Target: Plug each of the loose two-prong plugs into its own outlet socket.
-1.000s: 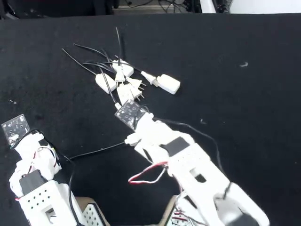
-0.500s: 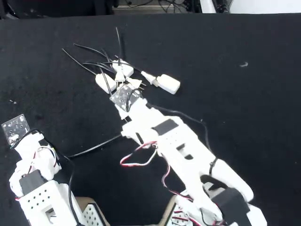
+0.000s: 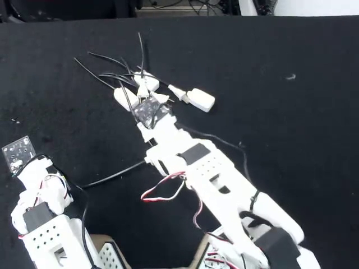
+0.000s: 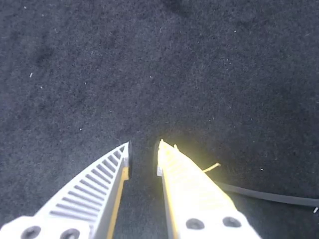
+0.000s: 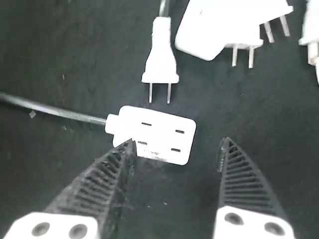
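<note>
Fingers on right (image 5: pixel 107 184) wide at one socket block (image 5: pixel 154 134), one plug (image 5: pixel 159 64) facing it (left fingers (image 4: pixel 104 184) narrow).

Glossy plastic socket (image 5: pixel 154 134), matt cloth table (image 3: pixel 291 112)

High view: the right arm (image 3: pixel 213 179) has its wrist board (image 3: pixel 150 112) parked over the plug pile (image 3: pixel 124 96), so the right gripper (image 5: pixel 178 141) & the outlet socket (image 5: pixel 158 133) are covered there. Can't count the plugs either, too small/tangled. Right arm and left arm (image 3: pixel 42 218) both get cropped at the bottom edge.

Right wrist view: one finger (image 5: pixel 119 159) overlaps a corner of the socket. The two-prong plug (image 5: pixel 160 64) has its cord cut by the frame, the bigger white plug (image 5: pixel 219 30) is cropped too, and another plug (image 5: pixel 311 45) barely pokes in, can't tell what kind. The socket's black cord (image 5: pixel 50 112) runs off-frame.

Left wrist view: a black cable (image 4: pixel 269 196) starts somewhere behind the left gripper (image 4: pixel 143 143), then exits the pic.
</note>
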`<state>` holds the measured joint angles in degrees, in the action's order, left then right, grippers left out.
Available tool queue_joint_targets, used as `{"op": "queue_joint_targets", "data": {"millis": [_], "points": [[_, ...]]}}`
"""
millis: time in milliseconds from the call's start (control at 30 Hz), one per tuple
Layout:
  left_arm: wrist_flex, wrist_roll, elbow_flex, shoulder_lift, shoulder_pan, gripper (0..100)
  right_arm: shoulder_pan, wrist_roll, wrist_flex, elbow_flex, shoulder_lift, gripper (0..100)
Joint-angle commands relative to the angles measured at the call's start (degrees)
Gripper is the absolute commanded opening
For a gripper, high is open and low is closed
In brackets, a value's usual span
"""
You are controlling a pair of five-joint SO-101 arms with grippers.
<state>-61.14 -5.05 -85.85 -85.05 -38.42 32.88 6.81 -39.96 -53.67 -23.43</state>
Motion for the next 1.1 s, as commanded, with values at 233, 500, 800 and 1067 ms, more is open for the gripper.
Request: {"op": "queue_joint_targets", "data": {"millis": [233, 500, 800, 1067], "points": [[-0.09, -0.62, 0.4, -0.53, 0.31, 11, -6.68, -4.66, 13.98, 3.91, 10.24, 7.2], [-0.18, -0.62, 0.31, -0.53, 0.13, 11, -4.75, -4.75, 13.89, 6.11, 17.45, 7.0], [-0.18, -0.62, 0.31, -0.53, 0.13, 11, 6.15, -4.66, 5.8, 6.46, 17.54, 6.7], [0.09, -0.62, -0.13, -0.53, 0.4, 11, 2.99, -4.13, -0.7, 6.11, 6.11, 7.1]]}}
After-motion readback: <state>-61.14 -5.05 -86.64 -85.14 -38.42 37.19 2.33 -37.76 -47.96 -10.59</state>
